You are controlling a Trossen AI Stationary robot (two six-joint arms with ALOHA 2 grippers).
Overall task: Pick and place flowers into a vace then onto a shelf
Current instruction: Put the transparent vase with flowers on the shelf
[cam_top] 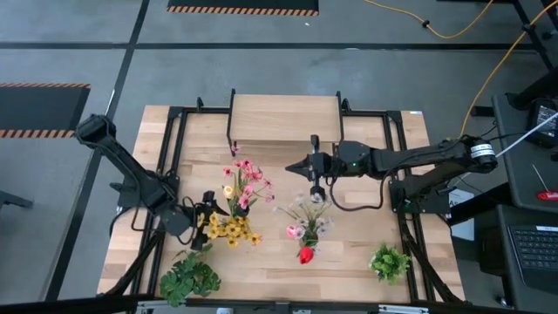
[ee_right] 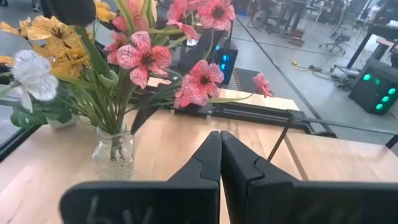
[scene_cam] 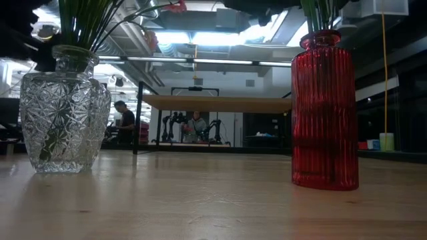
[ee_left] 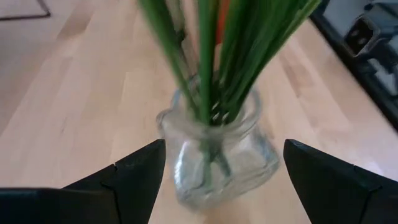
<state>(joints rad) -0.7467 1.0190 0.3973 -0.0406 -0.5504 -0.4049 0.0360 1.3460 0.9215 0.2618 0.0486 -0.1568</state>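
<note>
Spread wide but not fully, the left gripper (ee_left: 217, 180) is seen in its wrist view with one dark finger on each side of a small clear glass vase (ee_left: 217, 155); the fingers are not seen to touch the glass, and nothing is held. Green stems (ee_left: 214, 56) rise out of that vase. From above, the left gripper (cam_top: 199, 225) is found at the front left of the wooden table (cam_top: 349, 262), just beside the bunch of yellow flowers (cam_top: 228, 228), with the pink flowers (cam_top: 244, 183) close behind them. Clenched tight on nothing, the right gripper (ee_right: 219, 146) is shown in its wrist view with both fingers pressed together above the tabletop, and the pink blossoms in a clear glass vase are seen ahead of it. In the high view the right gripper (cam_top: 317, 194) is placed near the table's middle, in front of the shelf (cam_top: 285, 118), which is set at the back edge with nothing on it. Below that gripper a pale bouquet (cam_top: 305, 218) and a red blossom (cam_top: 306, 255) are seen. Two leafy green plants (cam_top: 190, 277) are set at the front corners. In the low view a cut-glass vase (scene_cam: 63, 110) and a red ribbed vase (scene_cam: 325, 110) are seen standing well apart on the table.
</note>
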